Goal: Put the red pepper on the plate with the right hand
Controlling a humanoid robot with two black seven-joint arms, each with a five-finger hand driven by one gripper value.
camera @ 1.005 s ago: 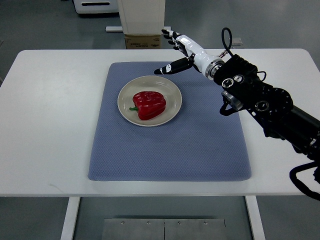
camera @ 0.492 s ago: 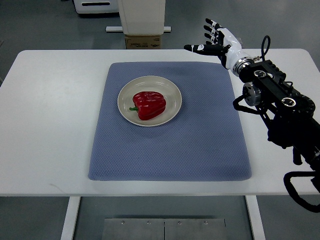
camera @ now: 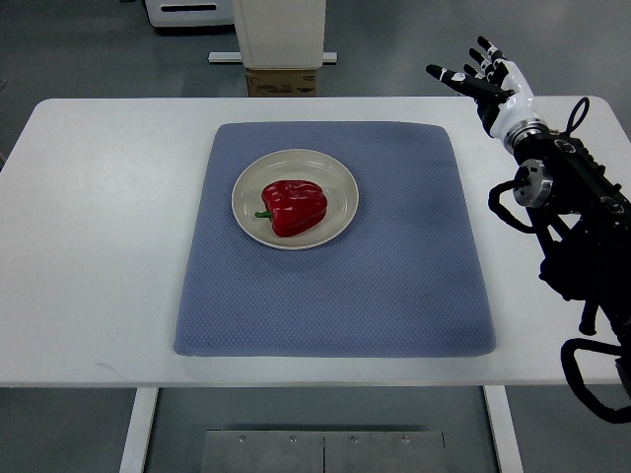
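1. Red pepper (camera: 294, 206): lying on its side in the middle of the plate (camera: 338, 177), green stem toward the left.
2. Plate: resting on the far-left part of the blue mat (camera: 394, 276), on the white table (camera: 99, 246).
3. Right robot hand (camera: 485, 79): at the far right edge of the table, well apart from the plate, fingers spread, holding nothing.
4. Left robot hand: not in view.
5. Task status, judged from the layout: placement appears complete; no further contact with the pepper called for.
6. Handling, judged by appearance: light, hollow, firm-walled, with glossy and likely slippery skin; prone to rolling on its lobes.
7. Grip point if re-grasping: across the broad lobed body with moderate pressure; not by the thin stem.
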